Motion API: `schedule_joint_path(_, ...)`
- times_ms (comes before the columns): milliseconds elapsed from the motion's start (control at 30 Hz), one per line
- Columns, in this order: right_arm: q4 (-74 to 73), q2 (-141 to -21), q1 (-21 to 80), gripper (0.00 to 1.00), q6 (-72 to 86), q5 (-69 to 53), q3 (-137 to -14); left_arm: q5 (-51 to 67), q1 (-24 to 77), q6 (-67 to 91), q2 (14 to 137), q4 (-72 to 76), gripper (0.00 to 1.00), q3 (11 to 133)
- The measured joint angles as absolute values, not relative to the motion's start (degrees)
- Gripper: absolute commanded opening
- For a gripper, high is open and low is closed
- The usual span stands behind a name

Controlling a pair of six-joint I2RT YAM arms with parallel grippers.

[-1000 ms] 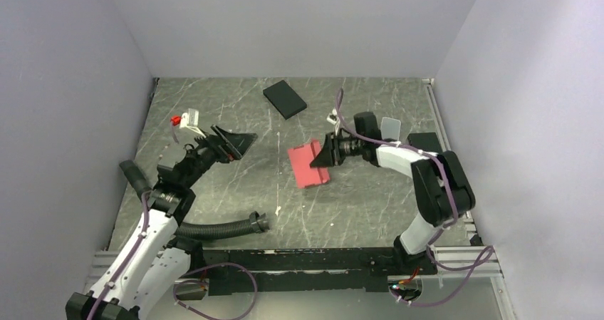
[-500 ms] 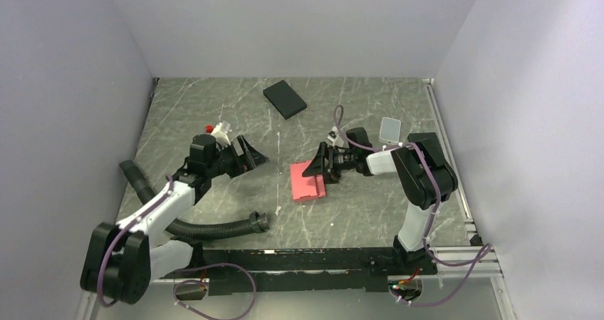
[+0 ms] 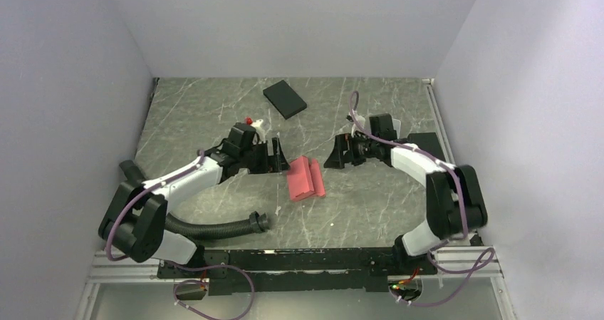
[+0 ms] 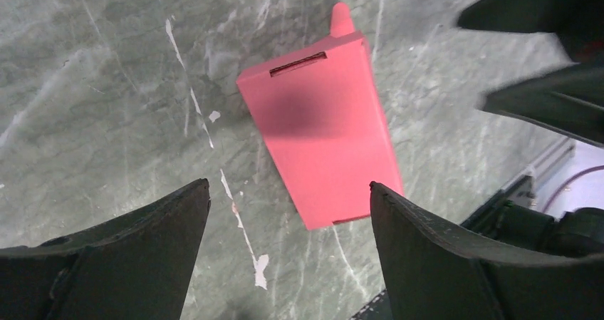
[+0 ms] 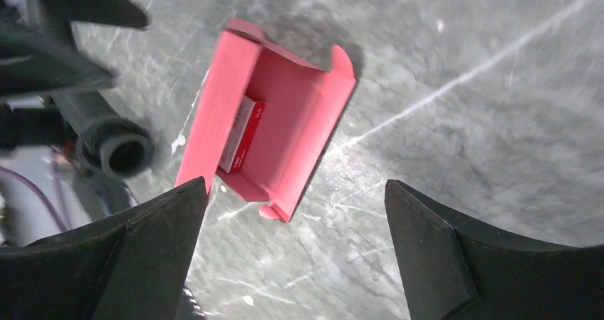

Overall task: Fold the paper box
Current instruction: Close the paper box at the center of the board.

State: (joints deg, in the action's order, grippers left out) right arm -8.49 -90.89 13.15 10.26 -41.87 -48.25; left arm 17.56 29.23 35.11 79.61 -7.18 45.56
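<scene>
A dark marbled table point(image 3: 214, 113) is seen, with a black flat box point(image 3: 285, 99) lying toward its far side and a ribbed black hose point(image 3: 214, 227) near the front. The paper box point(image 3: 305, 178) lies near the middle of the table, between the two arms, and is touched by neither. From the right wrist it is shown open: one long panel stands up along the side nearer the left arm, and a small red-and-white carton point(image 5: 241, 135) is lodged inside. The left gripper point(image 3: 279, 155) is held just beside the box, its jaws spread wide with nothing between them. The right gripper point(image 3: 335, 152) is held near the opposite side, equally wide and empty. On the panel facing the left wrist, a narrow slot point(image 4: 298, 64) and a rounded tab point(image 4: 340, 21) can be made out.

Closing the raised panel over the tray is judged to be the step in hand. It would best be done with the tray pinned flat by one gripper while the panel is pushed over along its crease by the other. The end flaps should be tucked in first, so that the carton is not caught and the thin card is not crushed.
</scene>
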Motion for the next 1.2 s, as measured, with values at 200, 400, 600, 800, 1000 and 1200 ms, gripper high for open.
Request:
schedule_joint_path(200,-10.8,-75.7,13.7,1.00,-11.2,-45.7,-47.6,14.7,31.6,32.6,86.9,-9.3,0.71,48.6)
schedule_joint_path(400,-22.5,-80.8,14.3,0.92,-37.2,-55.5,-50.3,14.6,33.3,31.7,91.7,-12.0,0.71,51.3)
schedule_joint_path(600,-27.8,-84.5,16.2,0.88,-45.8,-53.3,-49.8,12.3,37.2,29.6,96.2,-16.4,0.68,58.8)
schedule_joint_path(800,-27.0,-81.6,20.2,0.75,-49.4,-50.1,-48.1,10.2,39.7,28.2,104.0,-21.6,0.66,66.6)
schedule_joint_path(1000,-27.4,-81.5,21.1,0.73,-53.9,-49.8,-47.8,10.1,40.7,28.1,108.0,-25.6,0.66,71.2)
schedule_joint_path(1200,-28.5,-75.6,21.5,0.71,-68.0,-49.3,-40.3,10.3,40.8,27.8,109.4,-27.5,0.65,73.1)
